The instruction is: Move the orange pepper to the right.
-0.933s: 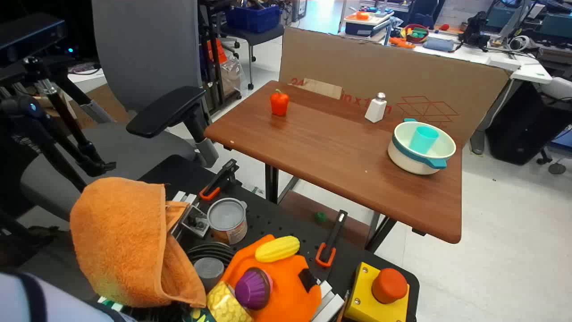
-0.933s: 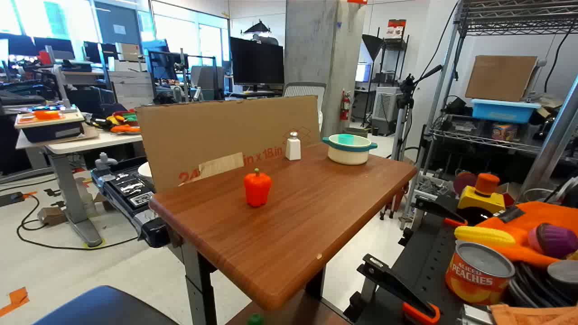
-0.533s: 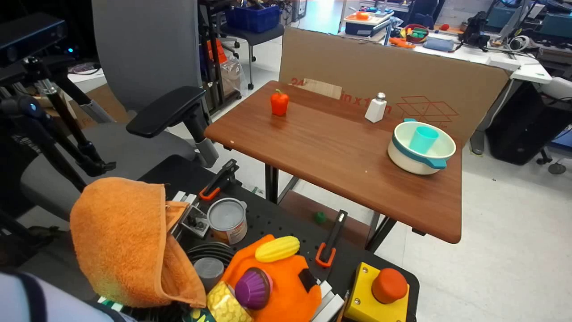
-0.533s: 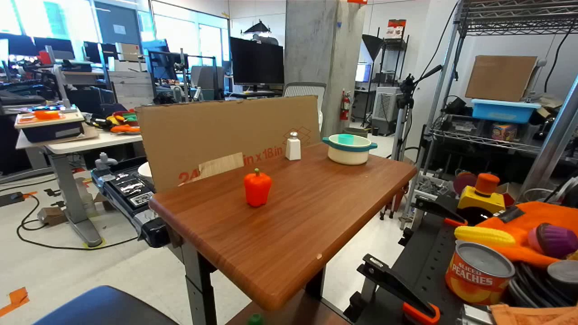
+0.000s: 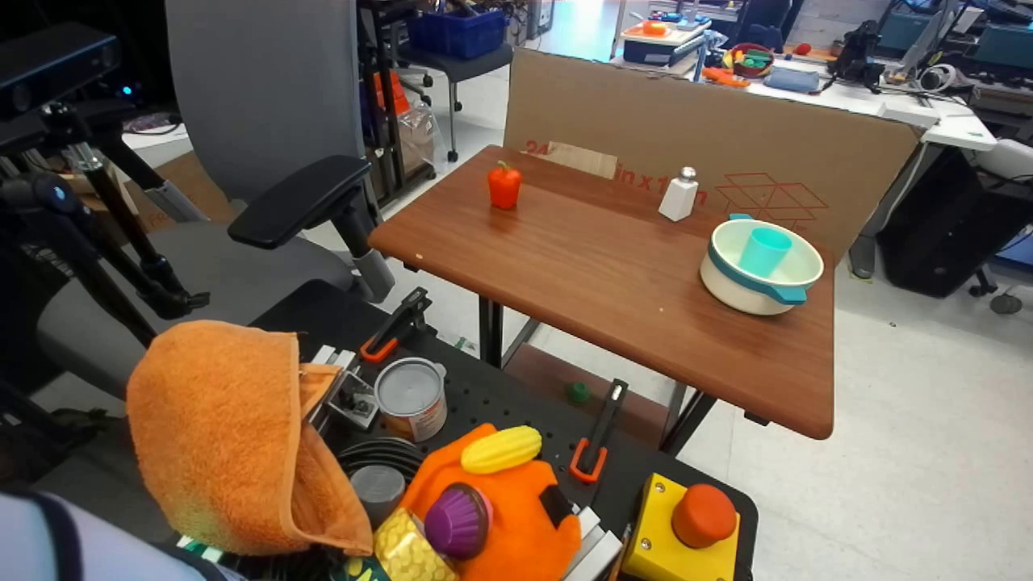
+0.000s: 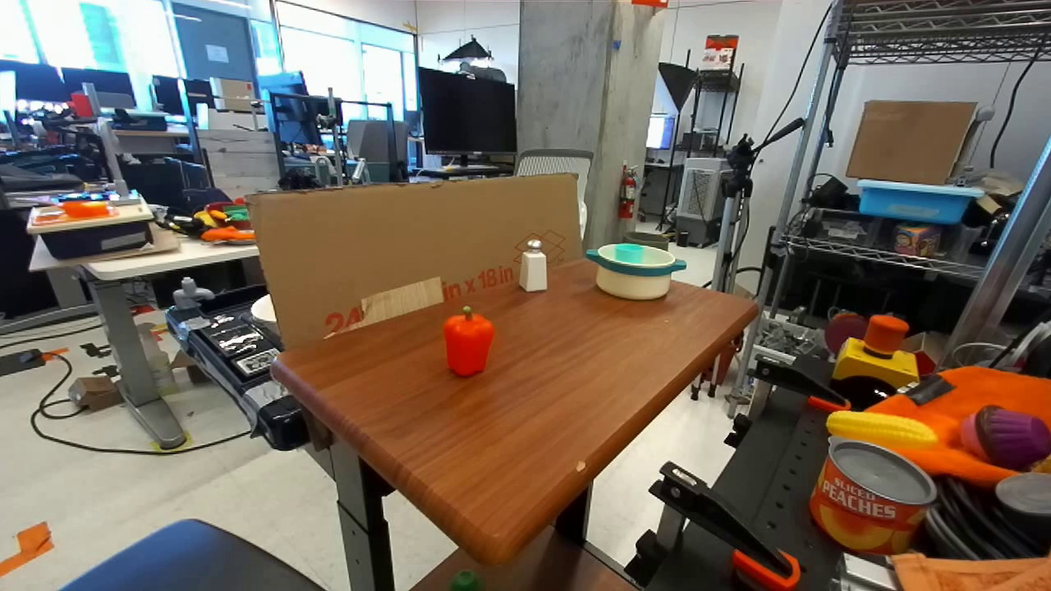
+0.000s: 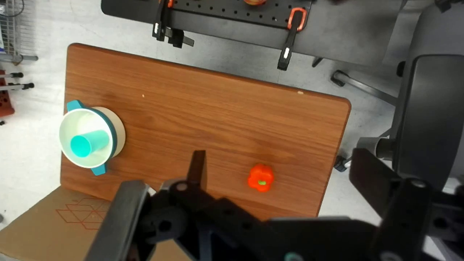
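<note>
The orange pepper (image 5: pixel 504 187) stands upright on the brown table, red-orange with a green stem. It stands near the table's end away from the bowl, and it also shows in an exterior view (image 6: pixel 468 345) and in the wrist view (image 7: pixel 261 177). My gripper (image 7: pixel 278 156) is open and empty. It is above the table, and in the wrist view the pepper shows in the gap between its two fingers, well below and touched by neither. The gripper shows in neither exterior view.
A cream bowl with teal handles (image 5: pixel 738 289), holding a teal cup (image 5: pixel 765 252), stands at the far end of the table (image 5: pixel 597 266). A white shaker (image 5: pixel 679 198) stands by the cardboard wall (image 5: pixel 726 133). A black cart (image 5: pixel 516 403) carries clamps and a can.
</note>
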